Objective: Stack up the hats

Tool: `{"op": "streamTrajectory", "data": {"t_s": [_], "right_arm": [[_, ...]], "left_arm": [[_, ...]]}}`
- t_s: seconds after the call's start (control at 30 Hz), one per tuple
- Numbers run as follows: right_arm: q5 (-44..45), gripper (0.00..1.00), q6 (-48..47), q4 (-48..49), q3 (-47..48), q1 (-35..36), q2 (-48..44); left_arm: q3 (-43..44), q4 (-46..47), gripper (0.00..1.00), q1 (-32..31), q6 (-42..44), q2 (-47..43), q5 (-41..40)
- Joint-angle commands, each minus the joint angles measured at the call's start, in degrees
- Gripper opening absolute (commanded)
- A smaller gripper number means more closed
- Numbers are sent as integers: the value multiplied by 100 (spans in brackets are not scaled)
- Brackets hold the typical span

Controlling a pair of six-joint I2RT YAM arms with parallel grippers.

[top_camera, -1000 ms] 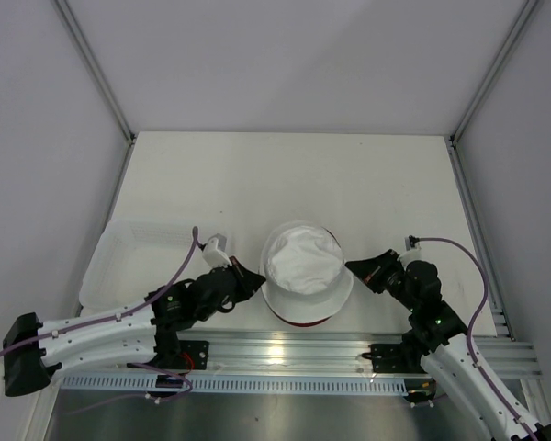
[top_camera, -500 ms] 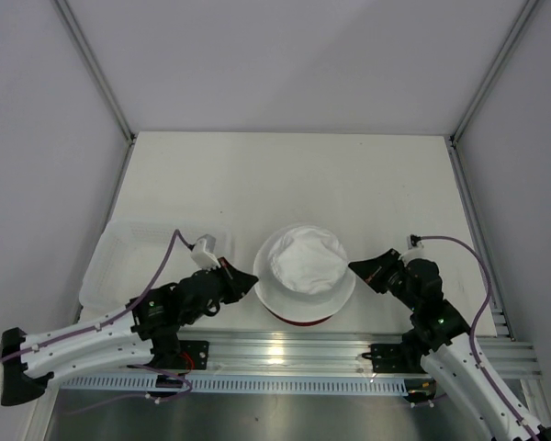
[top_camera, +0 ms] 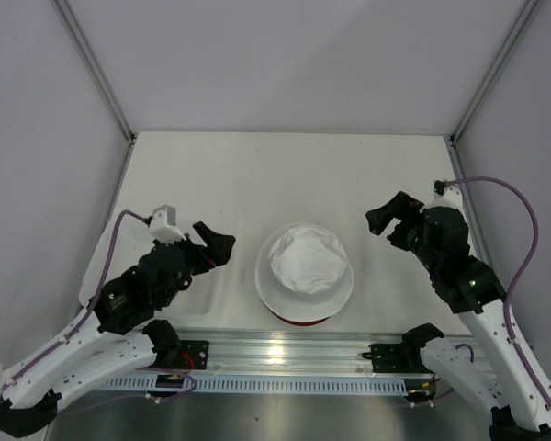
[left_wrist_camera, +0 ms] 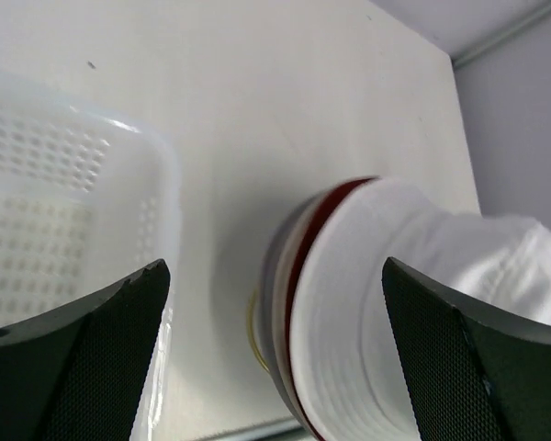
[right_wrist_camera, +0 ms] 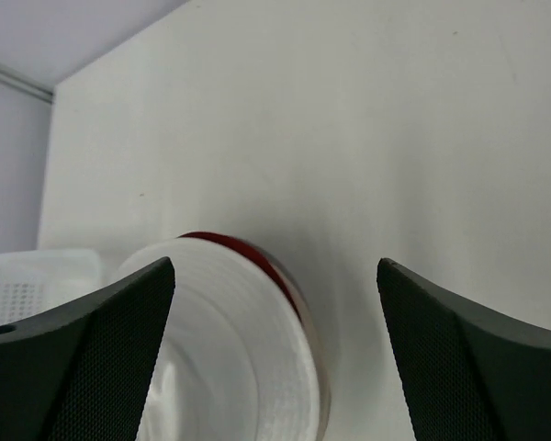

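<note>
Between the two grippers: the white hat sits crown-up on the table, apart from both sets of fingers.
Under the white hat: the dark red hat shows only as a thin band at the brim. A paler edge beneath it may be the beige hat, but too little shows to be sure.
Left gripper: the fingers are spread wide with nothing between them. It is raised, and the pile lies ahead, nearer its right-hand finger.
Right gripper: the fingers are likewise wide apart and empty. The pile lies ahead, nearer its left-hand finger.
Beside the left fingers: the clear plastic tray, on the side away from the hats.
Just changed: a second ago both grippers were low and pinched shut at opposite sides of the white brim. Now both have let go, lifted and drawn back outward.
Hat since then: the brim has settled rounder over the red one.
Meaning for the task: the white hat looks released on top, so the stack appears finished.
</note>
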Motion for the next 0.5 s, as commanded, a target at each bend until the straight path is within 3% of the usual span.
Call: {"op": "streamTrajectory", "data": {"t_s": [0.0, 0.2, 0.33, 0.47], "right_arm": [[832, 95, -680, -496, 436, -4, 564], [1072, 98, -926, -295, 692, -65, 943], [914, 99, -794, -145, 657, -136, 829], [826, 99, -777, -206, 596, -311, 784]], "left_arm": [[429, -73, 100, 1114, 998, 254, 867], [851, 139, 99, 3137, 1650, 852, 2943], [834, 51, 100, 3905, 1791, 958, 4296], [737, -150, 99, 4274, 1835, 923, 4554]]}}
